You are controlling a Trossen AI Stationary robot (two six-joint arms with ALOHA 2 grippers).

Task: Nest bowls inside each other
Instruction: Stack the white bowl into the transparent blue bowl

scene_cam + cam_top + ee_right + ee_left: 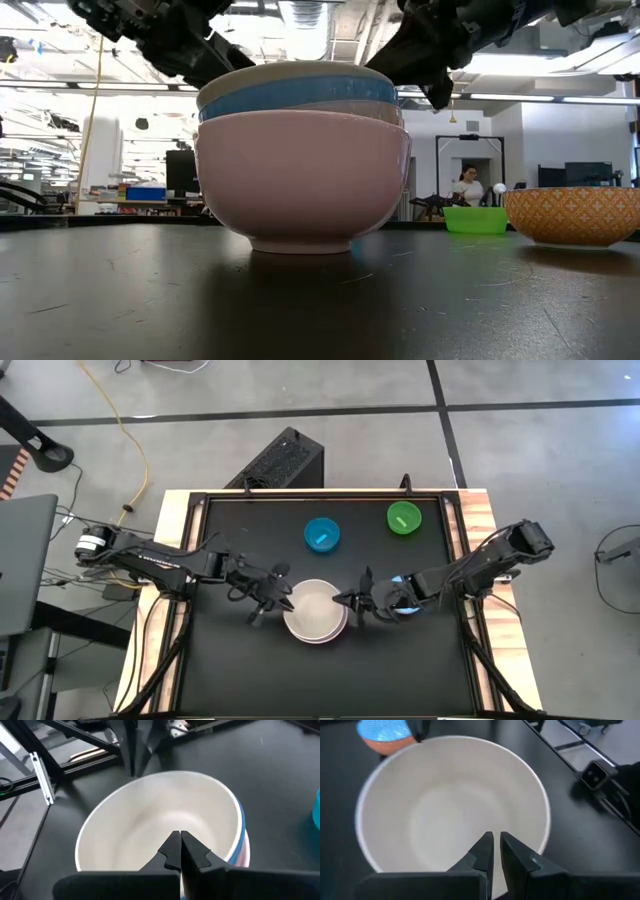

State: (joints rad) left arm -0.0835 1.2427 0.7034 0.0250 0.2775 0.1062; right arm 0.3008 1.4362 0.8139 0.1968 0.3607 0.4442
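- Two of the bowls are stacked at the middle of the black table (250, 660): a pink bowl (300, 180) sits at the bottom, and a bowl, blue outside and white inside (318, 608), lies on top.
- The left claw (283, 598) is at the left rim of the top bowl. Its two fingers are drawn almost together, with only a thin slit between them. From here I cannot tell whether the rim is caught in that slit.
- The right claw (350, 601) is at the opposite rim of the same bowl, tips pointing in over the hollow. Its fingers are pressed together with no gap. I cannot tell whether they pinch the rim.
- A small bowl, light blue inside (401, 608) and patterned orange outside, sits on the table just beside the stack, partly under the right arm.
- A small teal bowl (322, 535) stands alone behind the stack.
- A small green bowl (404, 518) stands to its right, near the back corner.
- A person (467, 185) is far off in the room behind the table.
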